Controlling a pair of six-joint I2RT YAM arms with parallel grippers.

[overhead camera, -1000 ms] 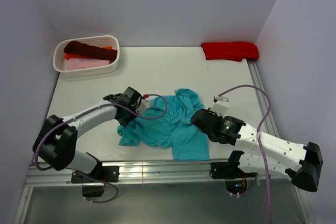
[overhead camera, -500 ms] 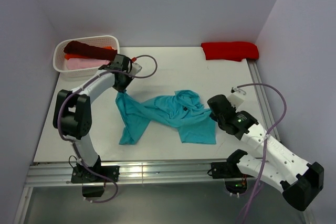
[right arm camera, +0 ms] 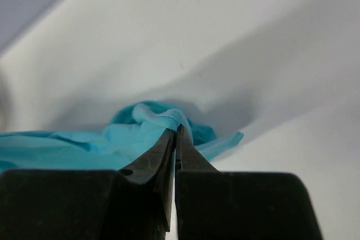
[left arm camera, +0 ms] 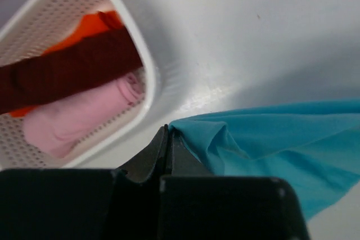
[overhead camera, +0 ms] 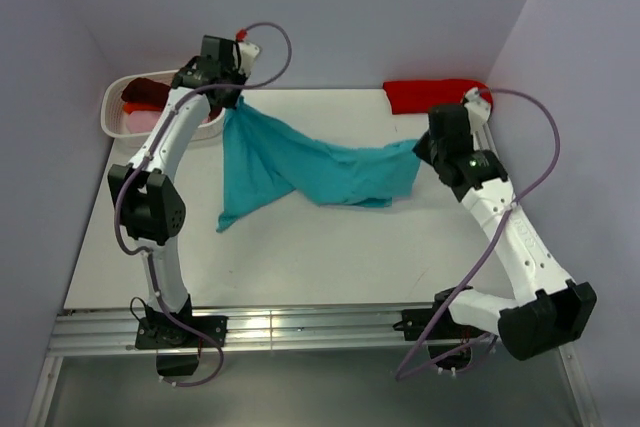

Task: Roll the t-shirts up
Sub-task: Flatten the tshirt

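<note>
A teal t-shirt (overhead camera: 300, 167) hangs stretched in the air between both arms above the white table (overhead camera: 320, 257). My left gripper (overhead camera: 232, 105) is raised at the far left beside the basket and is shut on one corner of the teal t-shirt (left arm camera: 270, 139). My right gripper (overhead camera: 420, 147) is raised at the right and is shut on the other end of the teal t-shirt (right arm camera: 112, 139). The shirt sags in the middle, and its lower left part trails down toward the table. A red t-shirt (overhead camera: 430, 95) lies folded at the far right corner.
A white perforated basket (overhead camera: 115, 122) at the far left holds rolled maroon (left arm camera: 67, 74), pink (left arm camera: 79, 119) and orange (left arm camera: 95, 26) t-shirts. Purple walls close in the table at the back and sides. A metal rail (overhead camera: 300, 332) runs along the near edge.
Both arms have lifted and drawn apart, carrying the teal t-shirt from a crumpled heap near the front up and back until it hangs stretched between them.
</note>
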